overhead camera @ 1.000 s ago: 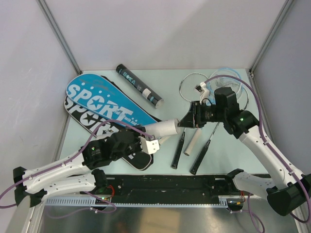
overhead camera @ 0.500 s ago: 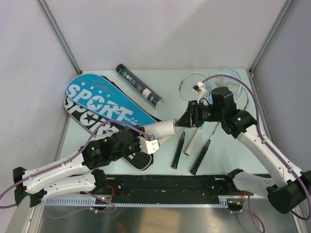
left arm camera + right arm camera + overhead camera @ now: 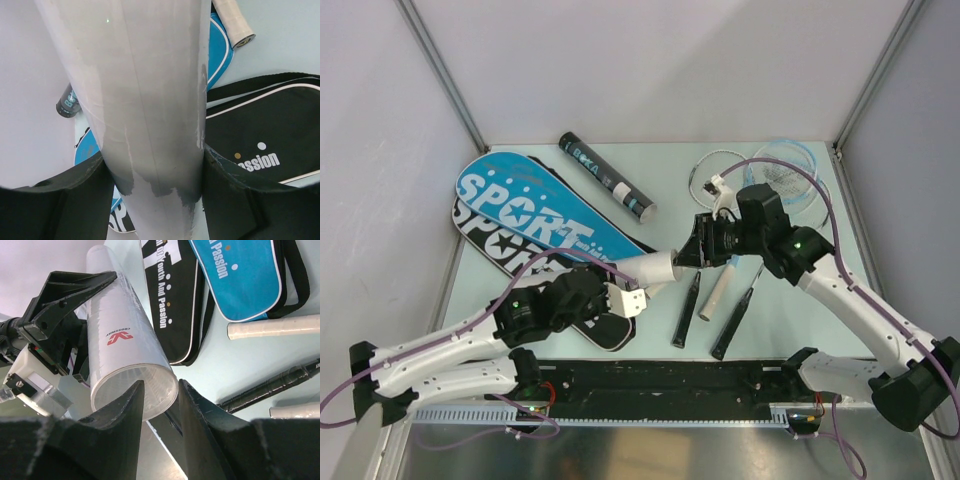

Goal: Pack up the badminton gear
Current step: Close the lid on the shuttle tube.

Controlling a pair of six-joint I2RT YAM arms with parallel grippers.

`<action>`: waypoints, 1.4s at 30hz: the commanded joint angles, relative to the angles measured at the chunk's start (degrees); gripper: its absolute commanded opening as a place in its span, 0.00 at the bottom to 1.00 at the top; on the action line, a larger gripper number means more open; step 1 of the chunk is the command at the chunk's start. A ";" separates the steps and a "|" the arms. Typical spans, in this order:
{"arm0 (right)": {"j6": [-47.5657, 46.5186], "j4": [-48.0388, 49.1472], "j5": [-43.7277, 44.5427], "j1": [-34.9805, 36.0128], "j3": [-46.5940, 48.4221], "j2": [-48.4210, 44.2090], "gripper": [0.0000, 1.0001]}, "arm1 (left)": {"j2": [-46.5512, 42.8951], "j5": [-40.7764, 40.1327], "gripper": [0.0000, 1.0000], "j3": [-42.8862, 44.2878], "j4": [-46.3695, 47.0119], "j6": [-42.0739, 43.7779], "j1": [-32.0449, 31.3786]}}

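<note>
**A:** How far along is the packing?

**B:** Early, I'd judge. The left gripper (image 3: pixel 152 160) is clamped round the white shuttlecock tube (image 3: pixel 650 267). It holds the tube tilted, a little toward 6 o'clock from the middle of the table (image 3: pixel 790 310), with the open mouth facing 3 o'clock.

**A:** And the other arm?

**B:** The right gripper (image 3: pixel 160 387) sits right at that mouth. Its jaws stand apart and I can see nothing between them. I can't tell whether any shuttlecock is inside the tube, and none shows loose on the table.

**A:** The rackets?

**B:** Not packed. The racket heads (image 3: pixel 788 165) overlap out at 2 o'clock, partly under the right arm. The white racket handle (image 3: pixel 717 292) and the black racket handles (image 3: pixel 687 310) point down toward 6 o'clock, near the tube's mouth.

**A:** The bags?

**B:** The blue SPORT bag (image 3: pixel 530 210) lies at 9 to 10 o'clock on top of the black racket bag (image 3: pixel 480 235). Both lie flat, and no racket shows in either. The black tube (image 3: pixel 605 178) lies at 11 o'clock, just beside the blue bag's far edge.

**A:** So what's left?

**B:** Nearly all of it, by my reckoning. The white tube needs setting down, the rackets need bagging, and both tubes need stowing.
</note>
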 commanded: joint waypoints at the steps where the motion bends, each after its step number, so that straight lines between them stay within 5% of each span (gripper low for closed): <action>1: 0.81 2.25 0.14 2.71 2.29 1.27 0.39 | 0.42 3.65 0.46 4.85 10.68 1.81 -0.85; 9: 4.70 2.60 6.24 4.81 1.81 1.65 0.39 | 2.90 3.41 0.45 7.56 11.58 1.09 -0.86; 15: 14.01 14.83 6.85 5.32 -6.06 -1.61 0.39 | 4.36 1.90 0.46 7.80 12.03 -0.36 -0.85; 24: 15.57 14.12 9.93 1.97 -7.46 -8.88 0.41 | 5.43 -3.47 0.47 8.36 12.04 -4.10 -0.81; 36: 10.88 12.41 27.16 -3.96 -10.90 -33.37 0.64 | 7.19 1.13 0.47 15.79 13.30 -21.44 4.17; 42: 11.16 12.93 29.14 -4.03 -14.96 -40.27 0.64 | 10.78 7.06 0.49 19.97 17.21 -33.38 9.38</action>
